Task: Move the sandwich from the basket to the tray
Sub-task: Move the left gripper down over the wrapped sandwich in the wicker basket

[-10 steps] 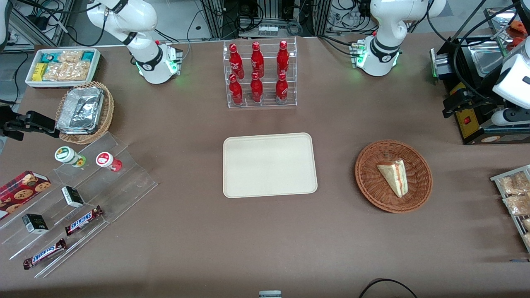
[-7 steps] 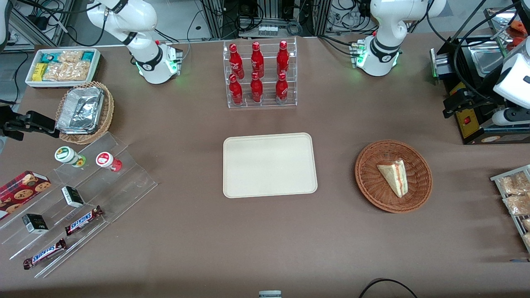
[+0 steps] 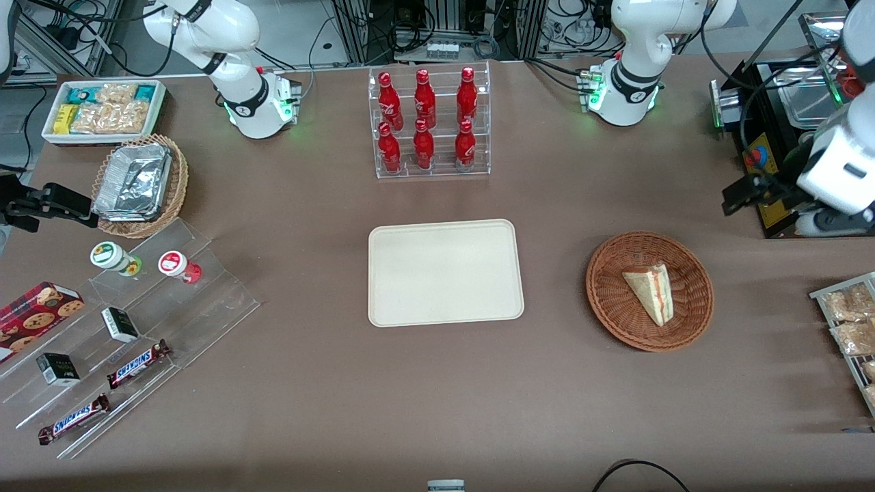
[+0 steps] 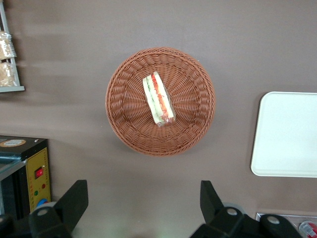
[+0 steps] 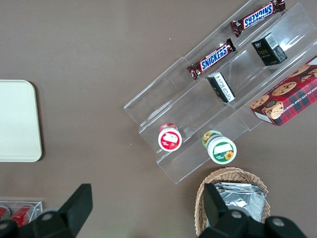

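Observation:
The sandwich (image 3: 651, 292) is a pale bread wedge with orange and green filling, lying in the round reddish-brown basket (image 3: 615, 311). In the left wrist view the sandwich (image 4: 158, 99) sits in the middle of the basket (image 4: 193, 129). The cream tray (image 3: 444, 272) lies bare at the table's middle, beside the basket, and its edge shows as the tray (image 4: 287, 134). My gripper (image 3: 737, 194) hangs open and holds nothing, above the table toward the working arm's end, farther from the front camera than the basket. The wrist view has my gripper (image 4: 142, 187) short of the basket, fingers wide apart.
A black control box (image 3: 769, 198) with a red button stands just under the working arm. A wire rack of bagged snacks (image 3: 851, 328) lies at the table's edge near the basket. A clear rack of red bottles (image 3: 429, 123) stands farther from the front camera than the tray.
My gripper has shifted a little nearer to the front camera and toward the basket. The sandwich, basket and tray have not moved.

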`<state>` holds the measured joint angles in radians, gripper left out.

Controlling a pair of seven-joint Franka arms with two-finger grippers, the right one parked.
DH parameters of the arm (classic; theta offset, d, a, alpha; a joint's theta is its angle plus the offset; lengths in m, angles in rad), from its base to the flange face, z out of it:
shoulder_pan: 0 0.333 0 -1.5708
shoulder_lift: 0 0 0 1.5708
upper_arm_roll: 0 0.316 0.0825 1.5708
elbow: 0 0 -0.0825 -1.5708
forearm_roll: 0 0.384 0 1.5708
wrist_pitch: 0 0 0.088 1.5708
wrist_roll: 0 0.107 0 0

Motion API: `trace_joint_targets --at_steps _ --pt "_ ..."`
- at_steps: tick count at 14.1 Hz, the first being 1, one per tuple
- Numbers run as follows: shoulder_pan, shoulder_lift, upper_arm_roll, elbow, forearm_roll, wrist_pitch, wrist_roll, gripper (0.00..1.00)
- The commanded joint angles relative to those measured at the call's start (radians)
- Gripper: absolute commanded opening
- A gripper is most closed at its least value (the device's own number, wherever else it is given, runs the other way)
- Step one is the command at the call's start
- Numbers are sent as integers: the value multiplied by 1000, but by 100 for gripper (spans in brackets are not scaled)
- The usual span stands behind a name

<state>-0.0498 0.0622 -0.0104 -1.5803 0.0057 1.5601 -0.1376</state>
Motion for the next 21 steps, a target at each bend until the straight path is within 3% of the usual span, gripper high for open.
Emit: trace_joint_targets --at_steps 1,10,18,21 --pt "-4 57 -10 -6 7 37 -46 100" --pt "-27 116 -10 -279 8 411 -295 100" --pt "-24 111 -7 -598 10 846 -353 100" --pt "-22 134 -5 -623 10 894 -353 100"
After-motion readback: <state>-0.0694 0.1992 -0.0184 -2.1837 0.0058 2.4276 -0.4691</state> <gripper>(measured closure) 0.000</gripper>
